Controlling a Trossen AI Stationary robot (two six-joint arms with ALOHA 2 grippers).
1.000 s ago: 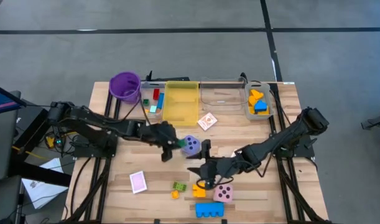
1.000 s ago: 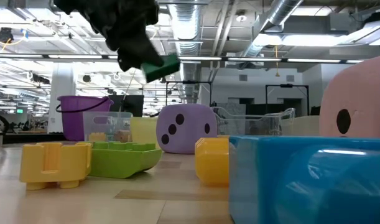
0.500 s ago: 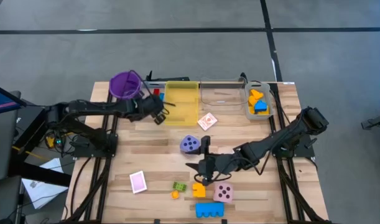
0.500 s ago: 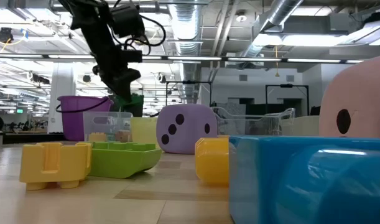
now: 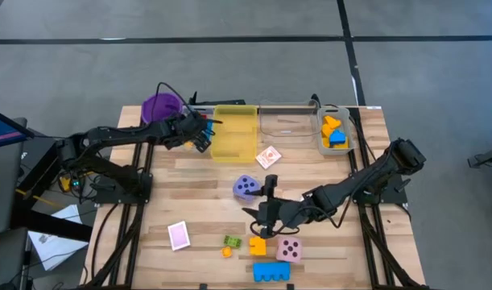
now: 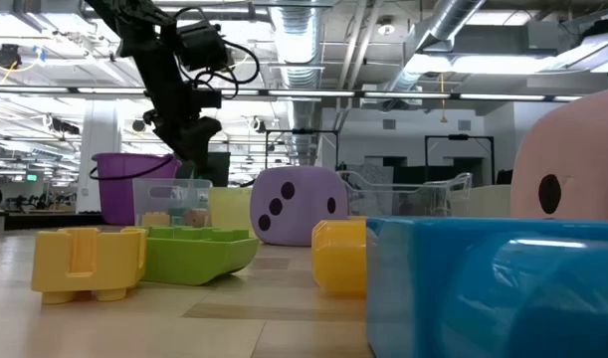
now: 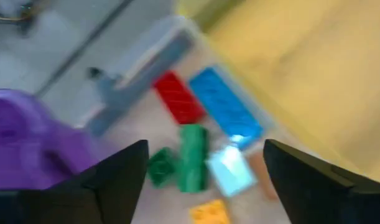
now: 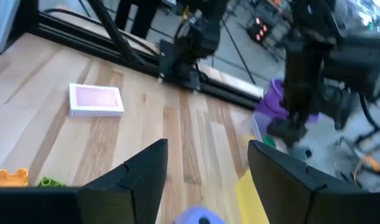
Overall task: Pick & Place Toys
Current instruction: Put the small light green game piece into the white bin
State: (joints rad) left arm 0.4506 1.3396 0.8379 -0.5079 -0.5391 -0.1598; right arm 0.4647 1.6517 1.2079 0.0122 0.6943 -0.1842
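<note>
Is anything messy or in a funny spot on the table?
Yes: one playing card lies crooked beside the yellow bin, far from the card deck. Loose bricks sit scattered near the pink die.

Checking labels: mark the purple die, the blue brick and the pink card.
purple die (image 5: 246, 187): high view, its dotted top face.
blue brick (image 5: 270, 271): high view, middle of its top.
pink card (image 5: 179, 235): high view, centre of its pink back.

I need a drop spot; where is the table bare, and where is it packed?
Bare wood lies between the purple cup and the pink card, and right of the pink die. Crowded: the front middle, around the right hand and yellow brick.
</note>
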